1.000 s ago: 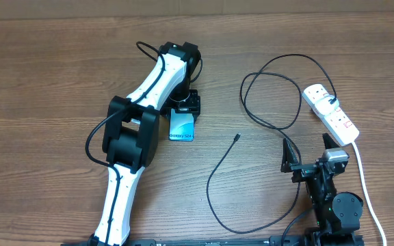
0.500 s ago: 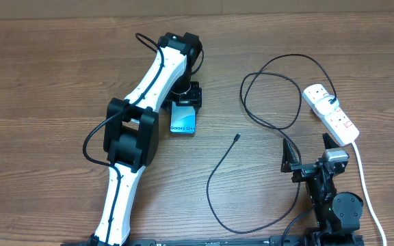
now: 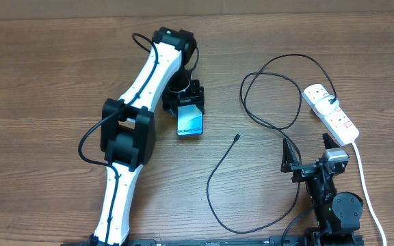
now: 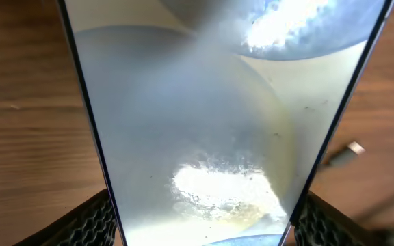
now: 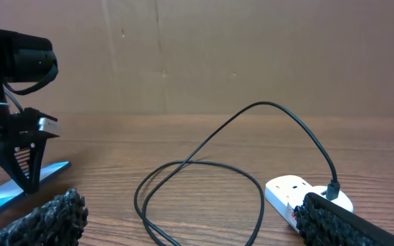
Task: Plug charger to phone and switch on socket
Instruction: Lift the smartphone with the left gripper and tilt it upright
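A: Left gripper, state?

B: It is standing partly open and closing on the phone across its width; in the left wrist view the screen is filling the frame and its two long edges are sitting against the pads on either side; glare is washing out the glass.

A: Phone position?

B: It is left of centre above the bench, held in the left gripper; the "Galaxy" end is pointing towards the robot; it is being lifted.

A: Right gripper?

B: It is standing fully open and holding nothing; it is hovering well above the near right of the bench, close beside the socket and touching neither it nor the cable.

A: Charger?

B: Its cable is looping between the phone and the socket; the connector tip is lying free on the bench, near the phone's right side yet apart from it; the plug is sitting in the socket's middle outlet.

A: Socket?

B: It is lying at the right edge, angled; its thick white cord is running towards the robot; switch position too small to read.
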You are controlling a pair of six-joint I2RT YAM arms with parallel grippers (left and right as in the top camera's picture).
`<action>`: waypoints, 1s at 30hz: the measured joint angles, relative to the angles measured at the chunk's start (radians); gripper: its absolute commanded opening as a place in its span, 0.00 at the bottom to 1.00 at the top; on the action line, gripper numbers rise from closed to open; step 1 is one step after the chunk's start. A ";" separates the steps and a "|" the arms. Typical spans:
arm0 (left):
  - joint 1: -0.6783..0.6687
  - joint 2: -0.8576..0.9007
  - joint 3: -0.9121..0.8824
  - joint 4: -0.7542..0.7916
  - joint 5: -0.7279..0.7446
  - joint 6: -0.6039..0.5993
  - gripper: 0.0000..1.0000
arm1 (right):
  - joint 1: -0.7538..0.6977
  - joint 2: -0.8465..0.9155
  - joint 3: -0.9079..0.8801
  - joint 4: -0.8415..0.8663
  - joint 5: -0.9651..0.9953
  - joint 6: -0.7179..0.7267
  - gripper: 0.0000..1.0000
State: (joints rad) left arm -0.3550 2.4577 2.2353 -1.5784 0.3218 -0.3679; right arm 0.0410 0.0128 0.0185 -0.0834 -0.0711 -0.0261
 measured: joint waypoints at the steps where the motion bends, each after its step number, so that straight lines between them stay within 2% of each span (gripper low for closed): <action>1: 0.007 0.000 0.000 -0.007 0.034 0.008 0.71 | 0.000 0.000 0.000 0.000 0.000 0.000 1.00; 14: 0.096 0.000 0.003 -0.060 0.473 0.108 0.69 | 0.000 0.000 0.000 0.000 0.000 0.000 1.00; 30: 0.161 0.000 0.003 -0.098 0.850 0.117 0.70 | 0.000 0.000 0.000 0.000 0.001 0.000 1.00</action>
State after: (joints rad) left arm -0.1936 2.4577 2.2379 -1.6760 1.1713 -0.2504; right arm 0.0410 0.0128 0.0185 -0.0830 -0.0704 -0.0261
